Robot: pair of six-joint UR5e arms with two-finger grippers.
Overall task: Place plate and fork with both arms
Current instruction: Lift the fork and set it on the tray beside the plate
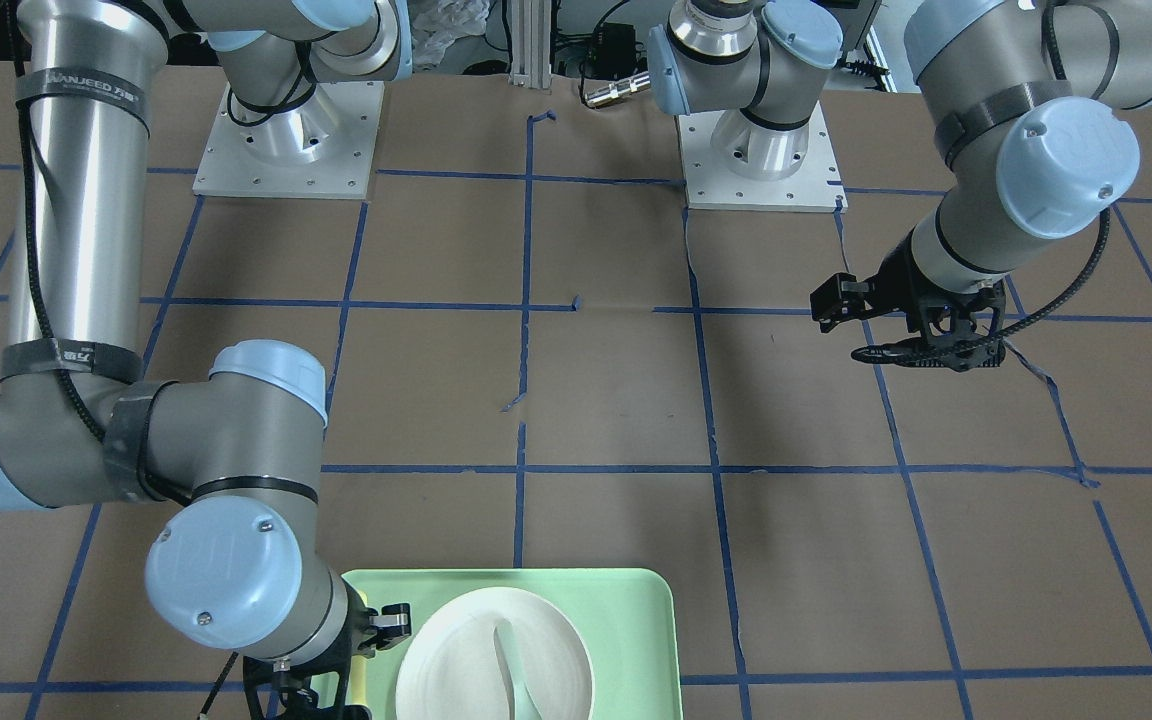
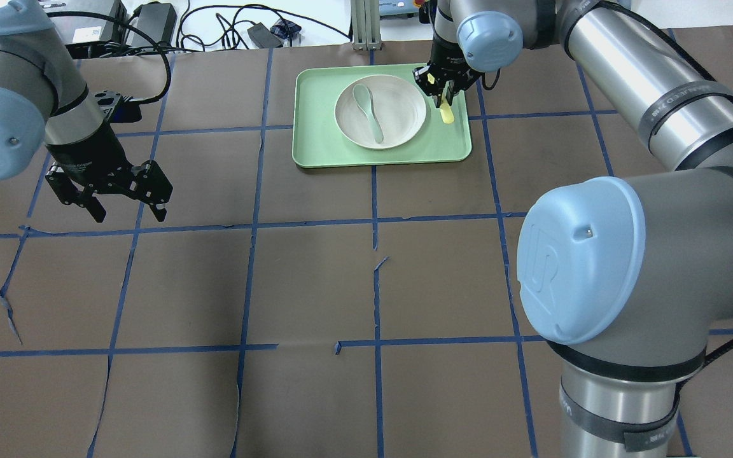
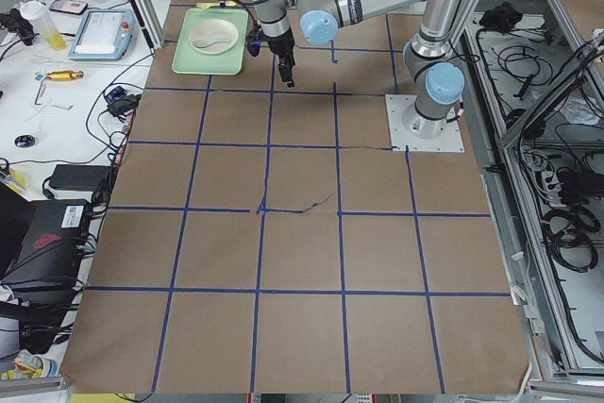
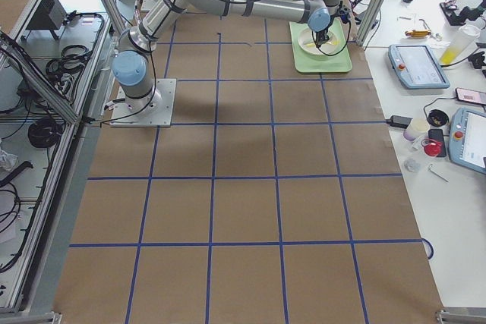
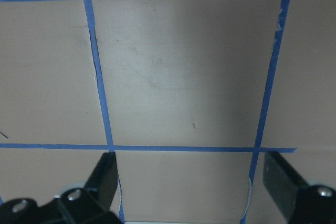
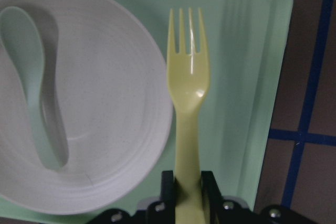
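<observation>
The off-white plate [image 2: 401, 105] sits in the mint-green tray [image 2: 315, 143] at the table's far side, with a grey-green spoon [image 2: 366, 111] lying in it. My right gripper [image 2: 446, 86] is shut on the handle of the pale-yellow fork [image 2: 446, 114]. In the right wrist view the fork [image 6: 189, 93] points over the tray [image 6: 236, 51], just beside the plate's rim [image 6: 115, 77]. I cannot tell whether the fork touches the tray. My left gripper [image 2: 130, 215] is open and empty over bare table, far to the left of the tray.
The brown table is marked with blue tape lines [image 2: 376, 222]. The tray [image 1: 626, 620] lies near the table's far edge. Cables and small boxes [image 2: 150, 19] lie beyond that edge. The arm bases [image 1: 286, 140] stand at the robot's side.
</observation>
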